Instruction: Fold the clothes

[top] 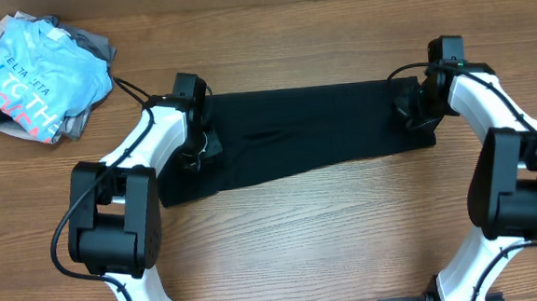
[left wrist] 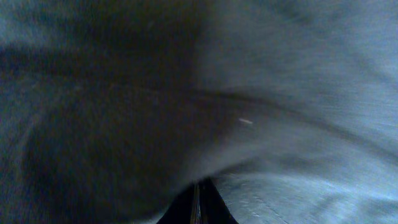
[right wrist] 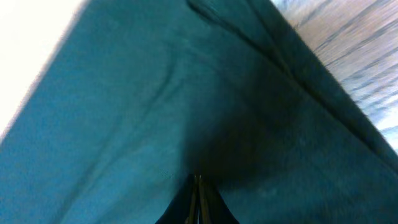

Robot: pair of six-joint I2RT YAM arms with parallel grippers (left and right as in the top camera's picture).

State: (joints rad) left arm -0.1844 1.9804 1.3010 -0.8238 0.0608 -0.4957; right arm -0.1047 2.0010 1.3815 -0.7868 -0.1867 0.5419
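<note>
A black garment [top: 305, 134] lies spread in a long band across the middle of the wooden table. My left gripper [top: 196, 147] is shut on its left end; in the left wrist view the closed fingers [left wrist: 199, 198] pinch dark fabric [left wrist: 124, 124] that fills the frame. My right gripper [top: 416, 112] is shut on the garment's right end; in the right wrist view the closed fingers [right wrist: 198, 196] sit against the cloth [right wrist: 186, 93], with a strip of table at the upper right.
A pile of clothes with a light blue printed T-shirt [top: 35, 76] on top lies at the far left corner. Bare wooden table [top: 330, 240] lies in front of the garment.
</note>
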